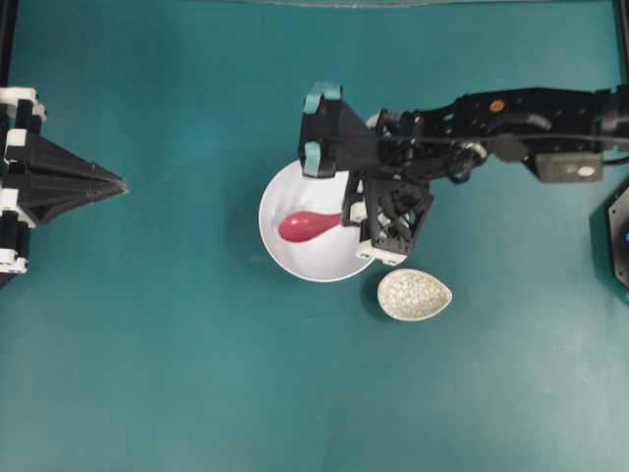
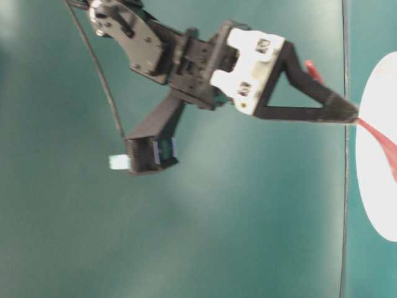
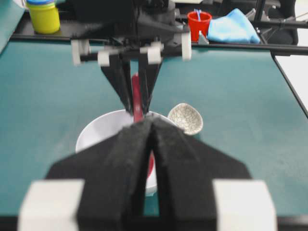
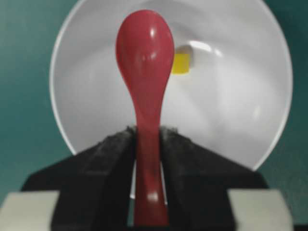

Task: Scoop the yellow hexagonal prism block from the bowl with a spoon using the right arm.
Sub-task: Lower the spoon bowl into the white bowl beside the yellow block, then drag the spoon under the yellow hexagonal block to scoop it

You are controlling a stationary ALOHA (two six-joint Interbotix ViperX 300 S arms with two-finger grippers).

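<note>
On a teal table (image 1: 147,344) stand two black arms, one plain white round bowl (image 1: 295,261) and one small crackle-glazed oval dish (image 1: 415,294). Right gripper (image 4: 147,137) clamps one glossy pink-red spoon (image 4: 144,53) over the bowl; one tiny yellow block (image 4: 181,63) lies inside beside its head. Left gripper (image 3: 150,130) is pressed together, away from the bowl. No legible writing
</note>
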